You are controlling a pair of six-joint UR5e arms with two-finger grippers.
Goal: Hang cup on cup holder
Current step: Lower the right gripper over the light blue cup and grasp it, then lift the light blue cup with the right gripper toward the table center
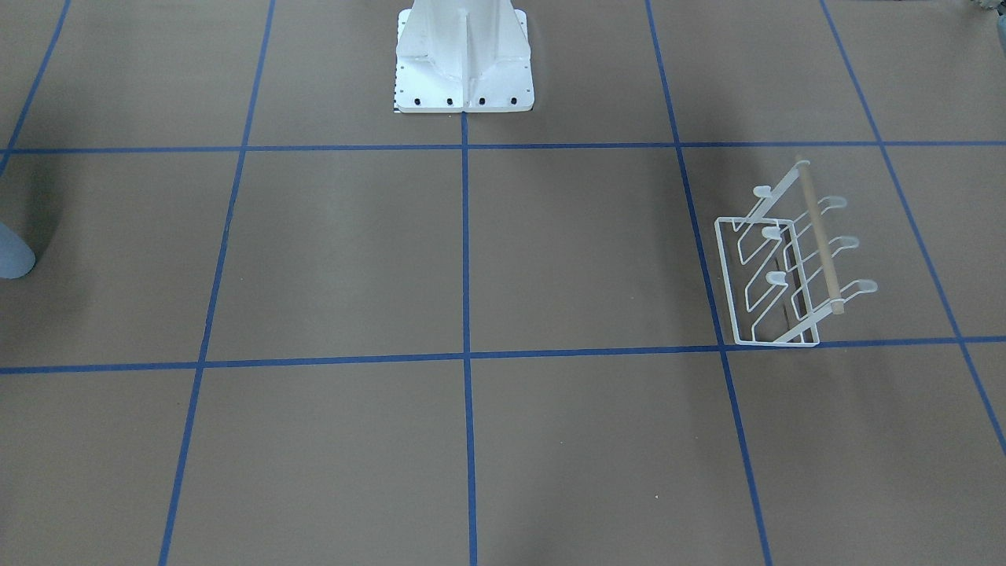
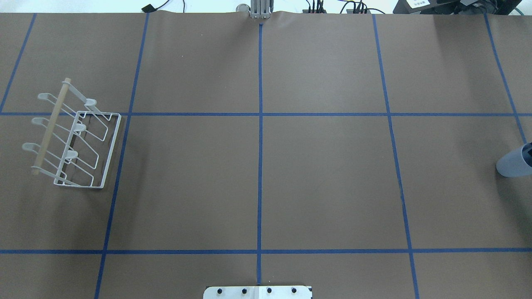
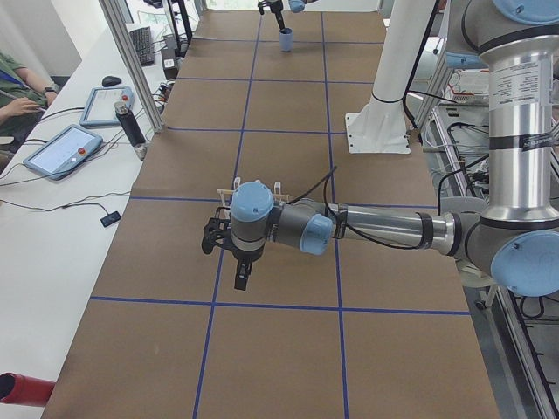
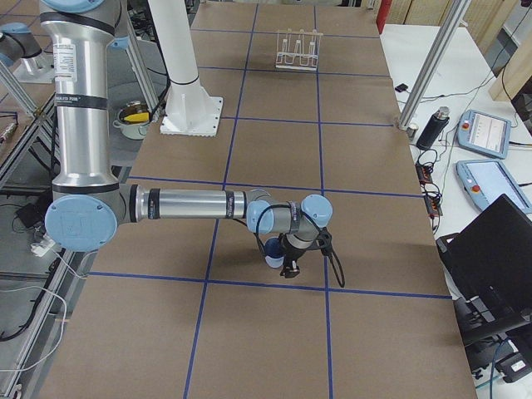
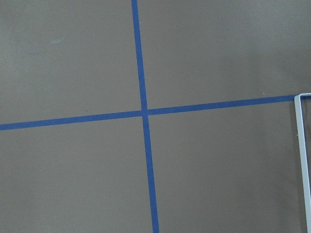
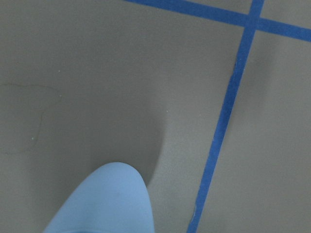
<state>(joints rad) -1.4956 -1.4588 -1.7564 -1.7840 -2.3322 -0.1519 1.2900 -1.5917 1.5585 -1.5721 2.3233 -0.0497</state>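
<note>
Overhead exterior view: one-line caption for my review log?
Bare cup holder on the table's left; the cup sits at the far right edge, not yet hung.

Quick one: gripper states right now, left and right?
Left gripper: cannot be told, side view only.
Right gripper: cannot be told; it is close beside the cup.

We see the table (image 2: 324, 174) covered in brown paper, matt and even, gridded with smooth blue tape (image 2: 260, 166). Near the tabletop's edge on the robot's left, the cup holder (image 2: 111, 151) is thin wire under a white, faintly glossy coating, and its top rod (image 2: 51, 126) looks like pale bare wood. At the opposite edge the cup (image 2: 512, 165) appears smooth and matt; we cannot tell its material. The pedestal (image 1: 464, 55) is white painted metal with a sheen. The left arm (image 3: 384, 229) shows brushed silvery metal and smooth light blue caps (image 3: 251, 202).
</note>
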